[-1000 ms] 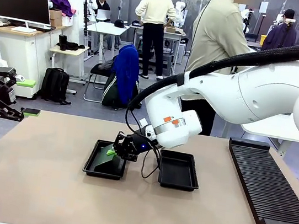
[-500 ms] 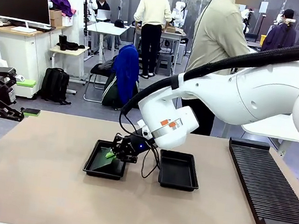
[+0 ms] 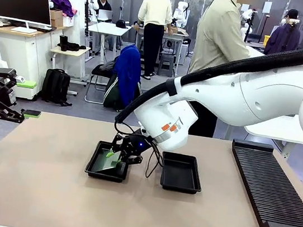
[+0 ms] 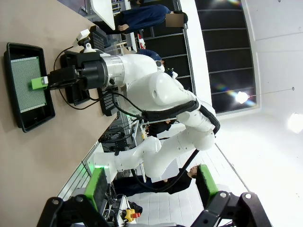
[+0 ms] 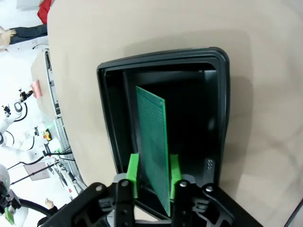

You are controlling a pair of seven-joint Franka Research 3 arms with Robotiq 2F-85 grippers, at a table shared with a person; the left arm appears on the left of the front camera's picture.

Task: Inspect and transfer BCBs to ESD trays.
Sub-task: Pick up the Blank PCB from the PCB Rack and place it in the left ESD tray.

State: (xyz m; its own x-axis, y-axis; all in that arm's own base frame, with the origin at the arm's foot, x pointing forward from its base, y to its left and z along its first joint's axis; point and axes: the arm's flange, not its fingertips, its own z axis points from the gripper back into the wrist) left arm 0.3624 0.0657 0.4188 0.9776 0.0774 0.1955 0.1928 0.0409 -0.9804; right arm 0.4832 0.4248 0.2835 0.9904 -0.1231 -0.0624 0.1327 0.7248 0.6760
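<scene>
BCB (image 5: 152,137) leans in left ESD tray (image 5: 225,94) between pads of right gripper (image 5: 154,172), grip unclear; left gripper (image 4: 151,187) gapes wide.

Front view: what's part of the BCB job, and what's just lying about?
Job: BCB; left ESD tray; right ESD tray; right gripper.
Lying about: black slotted rack; monitor; backpack.

We find the right end effector (image 3: 112,154) still over the left tray (image 3: 90,169); the board (image 3: 104,164), steeply tilted before, now lies nearly flat in it.
</scene>
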